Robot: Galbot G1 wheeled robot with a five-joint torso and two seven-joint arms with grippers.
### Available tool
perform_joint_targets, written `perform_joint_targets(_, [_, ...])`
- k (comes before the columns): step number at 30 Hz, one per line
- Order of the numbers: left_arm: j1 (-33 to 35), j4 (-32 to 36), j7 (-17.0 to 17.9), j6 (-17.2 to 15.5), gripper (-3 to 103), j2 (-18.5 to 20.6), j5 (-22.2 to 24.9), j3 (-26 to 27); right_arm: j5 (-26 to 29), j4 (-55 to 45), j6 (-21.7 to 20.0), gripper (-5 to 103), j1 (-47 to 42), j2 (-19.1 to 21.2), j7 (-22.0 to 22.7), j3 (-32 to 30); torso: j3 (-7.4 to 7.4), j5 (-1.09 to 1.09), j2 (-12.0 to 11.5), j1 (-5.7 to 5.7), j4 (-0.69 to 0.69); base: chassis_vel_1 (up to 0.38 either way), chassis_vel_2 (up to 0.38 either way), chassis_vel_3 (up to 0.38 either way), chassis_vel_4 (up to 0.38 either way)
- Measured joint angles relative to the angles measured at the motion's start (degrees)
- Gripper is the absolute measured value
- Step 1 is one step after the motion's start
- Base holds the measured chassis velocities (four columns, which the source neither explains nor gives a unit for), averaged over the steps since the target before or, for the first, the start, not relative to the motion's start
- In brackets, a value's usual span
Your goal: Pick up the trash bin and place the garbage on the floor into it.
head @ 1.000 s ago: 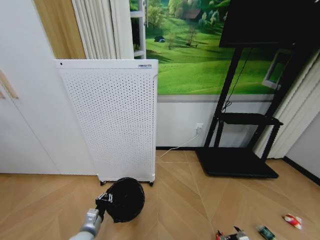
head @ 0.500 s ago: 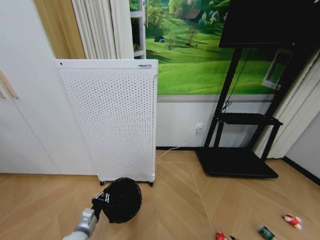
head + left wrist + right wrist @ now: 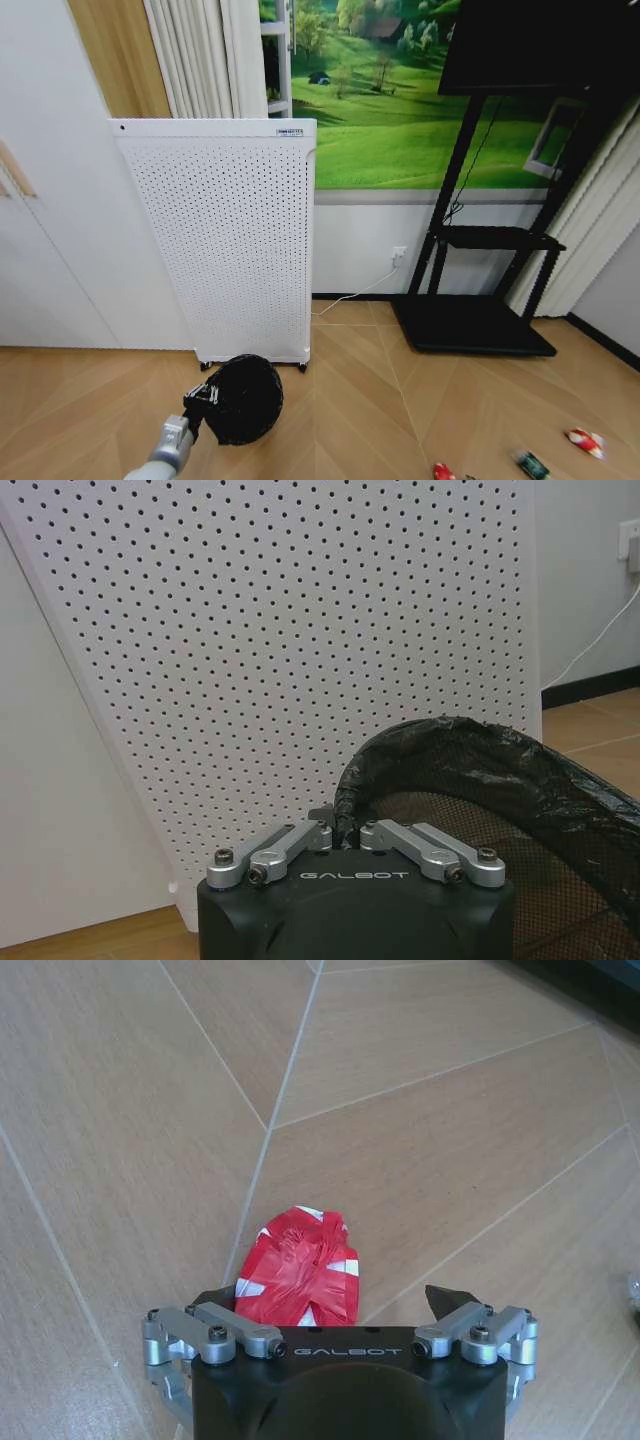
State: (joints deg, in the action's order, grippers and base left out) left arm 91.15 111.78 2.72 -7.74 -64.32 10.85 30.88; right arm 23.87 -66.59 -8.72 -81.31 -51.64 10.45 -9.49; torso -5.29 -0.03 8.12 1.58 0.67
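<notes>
The trash bin [image 3: 243, 398], a small round black mesh basket with a black liner, is held off the floor in front of the white panel. My left gripper [image 3: 205, 399] is shut on its rim; the left wrist view shows the fingers [image 3: 300, 837] pinching the liner edge of the bin [image 3: 480, 790]. The garbage lies on the floor at the lower right: a red piece [image 3: 441, 470], a green bottle [image 3: 531, 464] and a red-and-white piece [image 3: 585, 440]. My right gripper [image 3: 330, 1305] is open low over the floor, with a crushed red-and-white piece [image 3: 300, 1265] between its fingers.
A tall white perforated appliance [image 3: 225, 240] on small wheels leans against the wall right behind the bin. A black TV stand [image 3: 475, 310] occupies the right, with a white cord [image 3: 355, 293] running along the floor to a socket. Open wood floor lies between them.
The left arm shifted the bin slightly left, then held still. The right gripper dropped below the head view's bottom edge, down to the red piece.
</notes>
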Motion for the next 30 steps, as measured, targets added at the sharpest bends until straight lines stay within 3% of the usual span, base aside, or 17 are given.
perform_joint_targets(4, [0.1,-0.1,0.0,0.0,6,0.0,-0.1,0.0,-1.0,0.7,0.6,103,0.1,-0.4,-0.9,-0.3,0.00,-0.05,0.0,0.00,0.01,0.000,0.000,0.000,0.000])
perform_joint_targets(12, [0.2,-0.8,0.0,0.8,6,-0.1,-0.7,0.0,-2.2,1.4,2.0,84,0.2,-1.0,-2.3,-0.6,0.01,-0.01,0.0,-0.01,0.01,0.000,0.000,0.000,0.000])
perform_joint_targets(13, [0.3,-1.0,0.0,1.0,6,-0.1,-0.8,0.0,-2.3,1.5,2.4,78,0.2,-1.0,-2.4,-0.6,0.01,0.01,0.0,-0.01,-0.01,0.000,0.000,0.000,0.000])
perform_joint_targets(15, [0.4,-1.0,0.0,1.1,6,-0.1,-0.8,0.1,-2.3,1.5,2.5,78,0.1,-1.0,-2.5,-0.7,0.01,0.02,0.0,-0.01,-0.01,0.000,0.000,0.000,0.000])
perform_joint_targets(17, [0.5,-1.0,0.0,1.2,6,-0.2,-0.8,0.2,-2.4,1.0,2.8,66,-0.4,-0.9,-2.7,-1.0,0.00,0.07,0.0,-0.01,-0.03,0.000,0.000,0.000,0.000])
perform_joint_targets(20, [0.5,-0.9,0.0,1.2,6,-0.3,-0.8,0.2,-2.5,0.9,3.0,59,-0.6,-0.8,-2.6,-1.2,0.00,0.07,0.0,0.00,-0.03,0.000,0.000,0.000,0.000])
perform_joint_targets(25, [0.7,-0.9,0.0,1.3,6,-0.4,-1.0,0.2,-2.5,0.8,3.4,50,-0.8,-0.7,-2.5,-1.2,0.00,0.05,0.0,0.00,-0.01,0.000,0.000,0.000,0.000])
perform_joint_targets(30, [0.8,-0.8,0.0,1.5,6,-0.5,-1.2,0.3,-2.4,0.2,3.6,49,-1.2,-0.4,-2.5,-1.5,-0.01,0.08,0.0,0.00,-0.01,0.000,0.000,0.000,0.000])
